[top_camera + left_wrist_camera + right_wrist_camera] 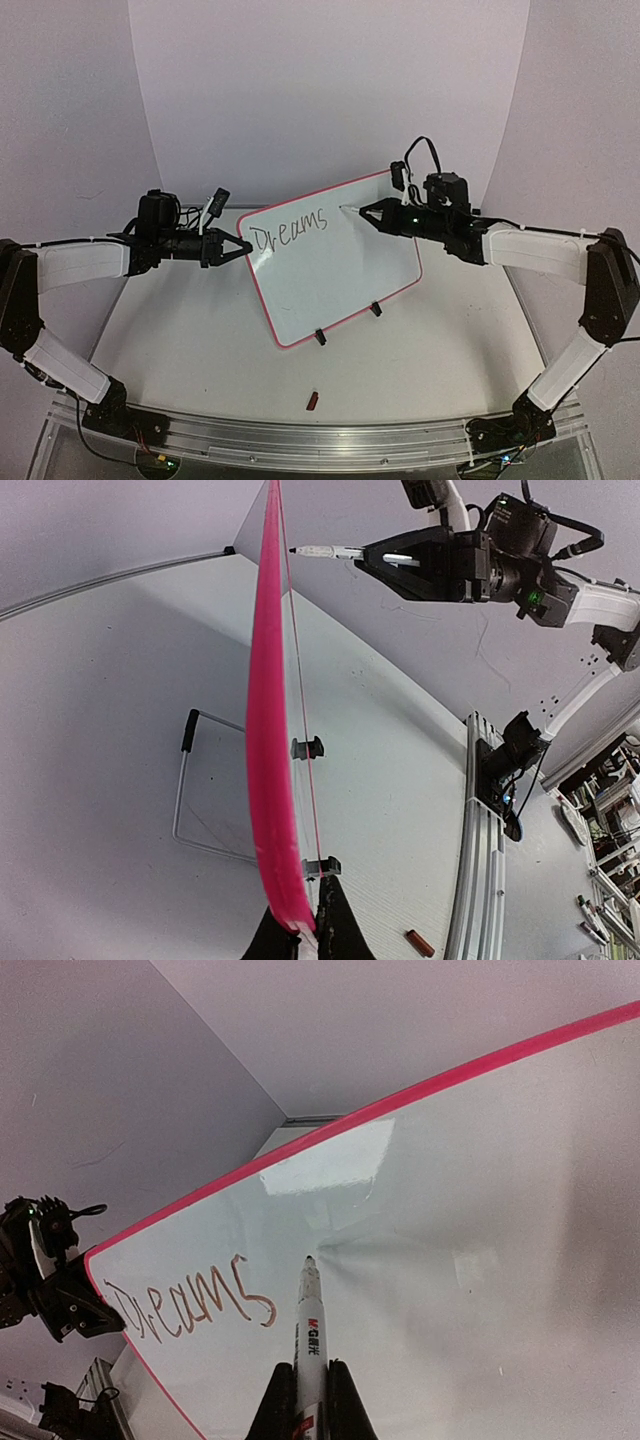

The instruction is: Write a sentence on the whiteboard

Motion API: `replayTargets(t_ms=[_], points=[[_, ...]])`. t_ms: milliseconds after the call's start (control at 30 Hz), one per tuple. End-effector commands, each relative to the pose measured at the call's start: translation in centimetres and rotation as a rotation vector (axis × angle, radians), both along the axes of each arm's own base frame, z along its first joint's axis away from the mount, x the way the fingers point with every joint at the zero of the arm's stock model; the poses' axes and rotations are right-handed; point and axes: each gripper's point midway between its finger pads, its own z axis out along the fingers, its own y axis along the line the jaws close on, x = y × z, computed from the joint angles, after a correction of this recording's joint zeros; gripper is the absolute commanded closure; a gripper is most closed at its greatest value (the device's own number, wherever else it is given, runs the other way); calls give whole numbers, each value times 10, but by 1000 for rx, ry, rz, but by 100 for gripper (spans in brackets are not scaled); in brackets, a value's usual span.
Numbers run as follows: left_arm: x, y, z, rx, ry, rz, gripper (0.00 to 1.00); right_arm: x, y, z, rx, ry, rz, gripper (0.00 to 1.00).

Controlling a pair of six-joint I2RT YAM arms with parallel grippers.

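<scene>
The white table (200, 340) is matt and slightly grainy. The whiteboard (340, 275) stands near its middle, propped upright on a slant. It is a glossy white rectangle in a thin pink-red frame with rounded corners, and light glares off it in the right wrist view.

Seen from above, the left gripper (240, 247) meets the board at its 9 o'clock edge. The left wrist view shows its black fingers (335, 925) pinched together on the frame, which I judge is to steady it. The right gripper (365, 212) comes in from 2 o'clock and is clamped on a slim white marker (308, 1330) with printed lettering and a dark tip.

1 word, "Dreams" (190, 1305), runs in brownish ink across the board's 10 to 11 o'clock area. The tip sits just right of the final s, at or very near the surface; I cannot tell if it touches. So I take it the sentence is barely begun, and the step in hand is starting word 2. That calls for a small gap, light pressure and a firm hold opposite, since the slick board may slide or rock.

A thin wire stand (180, 800) sits behind the board. 2 black clip feet (320, 337) grip its lower edge. A small red cylinder (312, 401), possibly the cap, lies on the table at 6 o'clock.
</scene>
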Motion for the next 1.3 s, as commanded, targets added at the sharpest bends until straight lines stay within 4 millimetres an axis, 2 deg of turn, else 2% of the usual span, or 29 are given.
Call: replayTargets(t_ms=[0,200,567,900,1267], points=[[-3,-3,-15,72,-40,-22,100,12,2,10,9,-35,-29,100],[-4,-3,-15,72,-40,-22,100,11,-1,1,-1,-17,-39,100],[-4,-3,-13,70,-45,-21,100,-3,-11,-13,-6,23,-46,100],[-4,-3,-13,71,-44,-21,100,3,-9,0,37,-5,-67,100],[-4,-3,-14,73,-42,-19,100,15,-5,3,57,-21,-86,100]])
